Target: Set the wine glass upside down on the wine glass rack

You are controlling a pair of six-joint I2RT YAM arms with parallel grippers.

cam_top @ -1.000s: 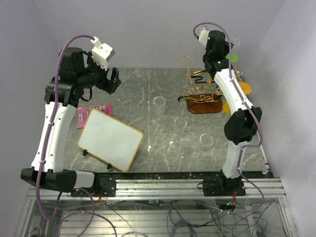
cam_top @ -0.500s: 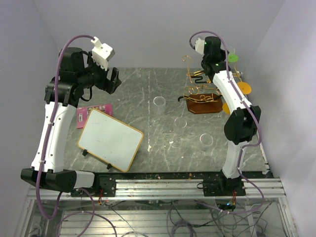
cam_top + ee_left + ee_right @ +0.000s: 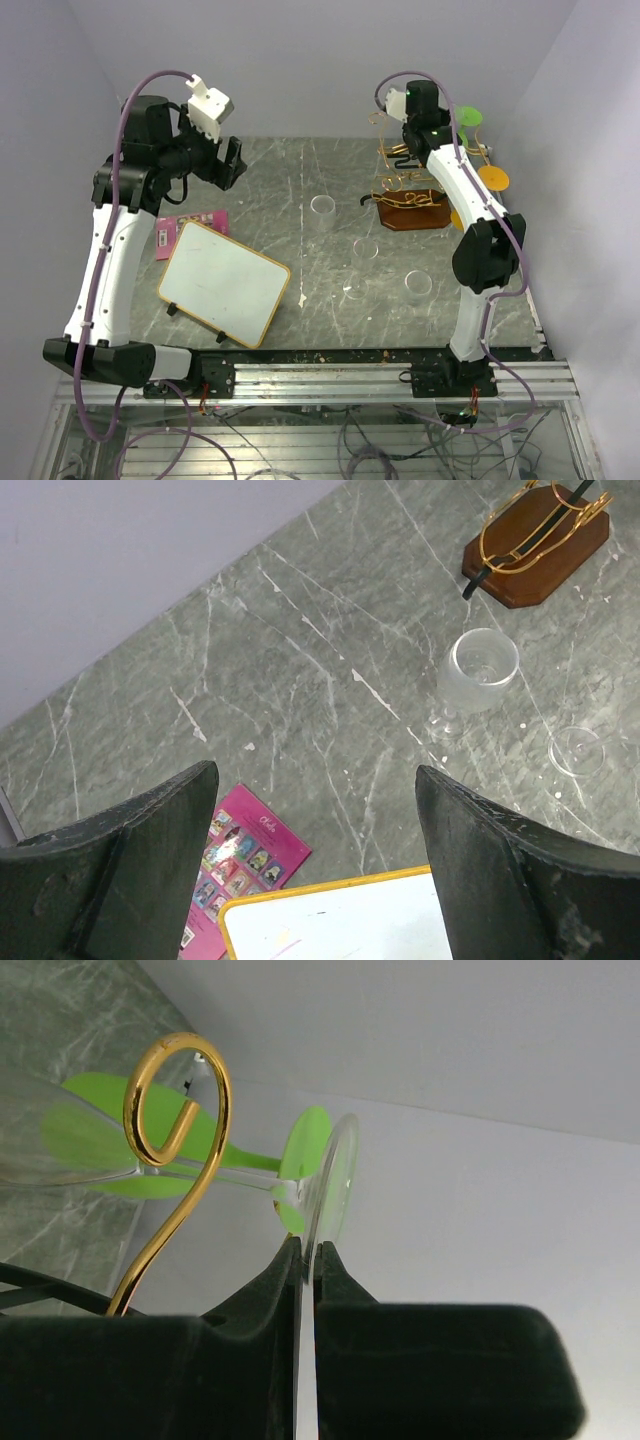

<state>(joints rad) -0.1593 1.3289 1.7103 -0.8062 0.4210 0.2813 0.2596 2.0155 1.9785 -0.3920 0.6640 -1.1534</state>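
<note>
My right gripper (image 3: 308,1248) is shut on the thin clear foot of the wine glass (image 3: 335,1175), seen edge-on. The stem runs left to the bowl, and the glass hangs roughly upside down. A gold curled hook of the wine glass rack (image 3: 175,1100) crosses in front of the stem; I cannot tell whether they touch. From above, the right gripper (image 3: 400,100) is high at the top of the rack (image 3: 410,185), which stands on its brown wooden base (image 3: 412,212). My left gripper (image 3: 315,870) hangs open and empty over the table's left, also seen from above (image 3: 228,160).
Clear glasses stand on the marble table (image 3: 322,205), (image 3: 366,248), (image 3: 418,283); one (image 3: 478,670) shows near the rack base (image 3: 535,540). A yellow-framed whiteboard (image 3: 225,283) and a pink card (image 3: 190,225) lie at the left. Green (image 3: 468,117) and orange (image 3: 493,178) discs sit by the rack.
My right gripper has swung left and inward with the wine glass, toward the top hooks of the rack. The left arm has not moved.
</note>
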